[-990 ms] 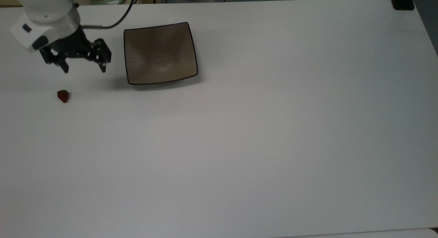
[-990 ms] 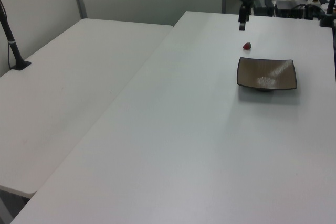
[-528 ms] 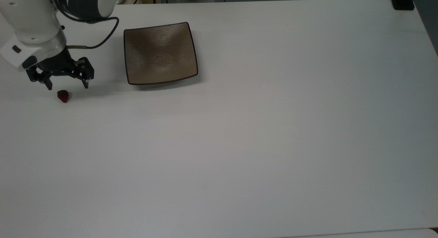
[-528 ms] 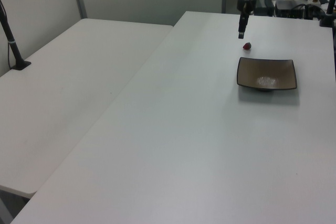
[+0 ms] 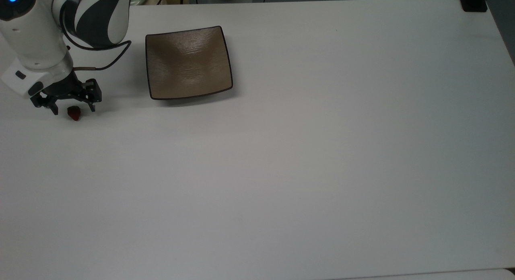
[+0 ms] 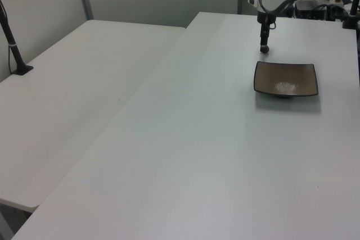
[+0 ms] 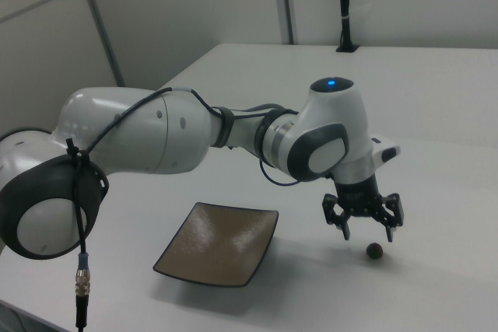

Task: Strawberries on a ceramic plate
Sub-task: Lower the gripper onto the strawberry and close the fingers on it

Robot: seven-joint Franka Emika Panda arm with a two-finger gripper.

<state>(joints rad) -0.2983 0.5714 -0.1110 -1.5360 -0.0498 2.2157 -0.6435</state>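
Probably the small dark-red heart-shaped strawberry (image 5: pixel 74 113), lying on the white table (image 5: pixel 281 171) well apart from the square glossy tan-brown ceramic plate (image 5: pixel 188 62), is light and soft, so the black two-finger gripper (image 5: pixel 72 109), spread open above it, should pinch its sides gently.

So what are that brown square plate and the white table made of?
The plate looks like glazed ceramic: glossy tan-brown with bright highlights, a thin dark rim and upturned corners. The table seems a matte white laminate or painted board, smooth and barely reflective; the exact material is unclear.
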